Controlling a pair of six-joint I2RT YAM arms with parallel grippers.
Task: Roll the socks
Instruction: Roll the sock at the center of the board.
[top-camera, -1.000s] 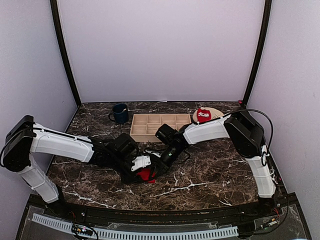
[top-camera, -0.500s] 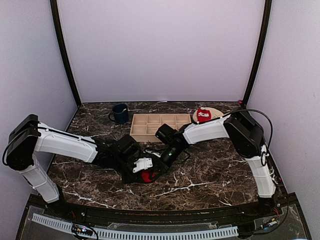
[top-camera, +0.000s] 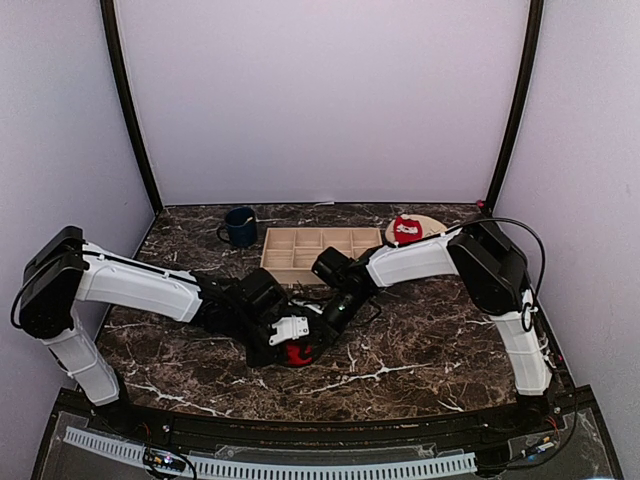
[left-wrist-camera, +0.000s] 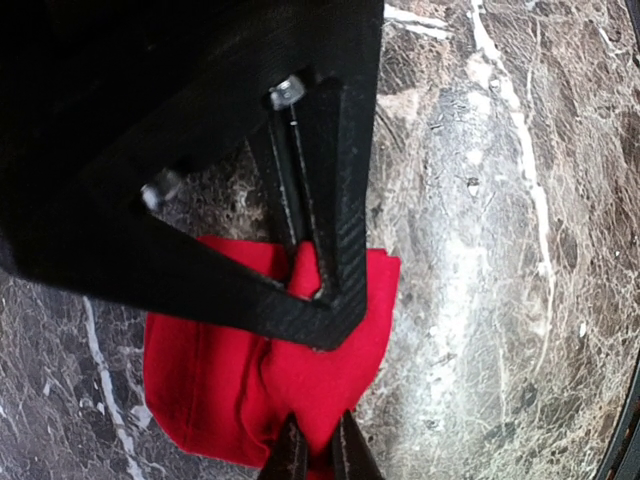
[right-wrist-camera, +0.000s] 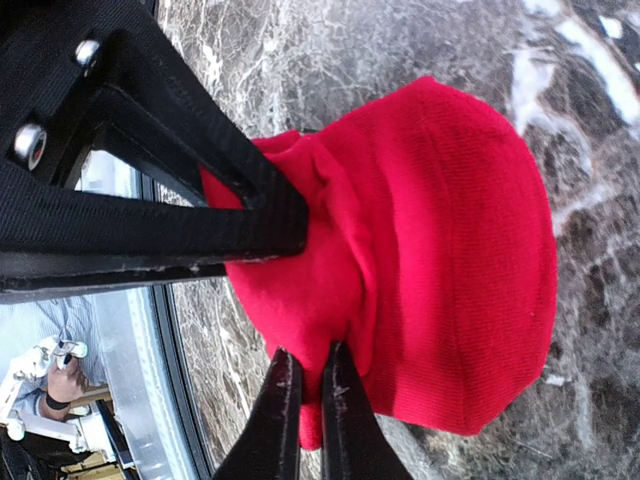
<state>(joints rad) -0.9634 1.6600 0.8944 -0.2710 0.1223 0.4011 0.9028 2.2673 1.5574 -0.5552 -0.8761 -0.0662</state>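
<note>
The left gripper (left-wrist-camera: 317, 375) is clenching a bright red soft fabric sock (right-wrist-camera: 450, 260), its two black fingers (left-wrist-camera: 330, 250) pinching a bunched fold near one edge of the cloth. The right gripper (right-wrist-camera: 295, 300) is gripping the same sock from the opposite side, its jaws nipping a ridge of fabric beside the rounded, domed part. The sock is lying crumpled on the dark veined marble table (top-camera: 420, 340), near the middle and just in front of the pale wooden compartment tray (top-camera: 285, 276). From above, the two grippers are covering most of it, so it only appears to be partly folded over itself. A second red sock with white print (top-camera: 407, 229) is sitting on the round tan plate (top-camera: 432, 225) at the far right, well apart from both grippers. A dark blue mug (top-camera: 240, 227) is standing left of the tray.
</note>
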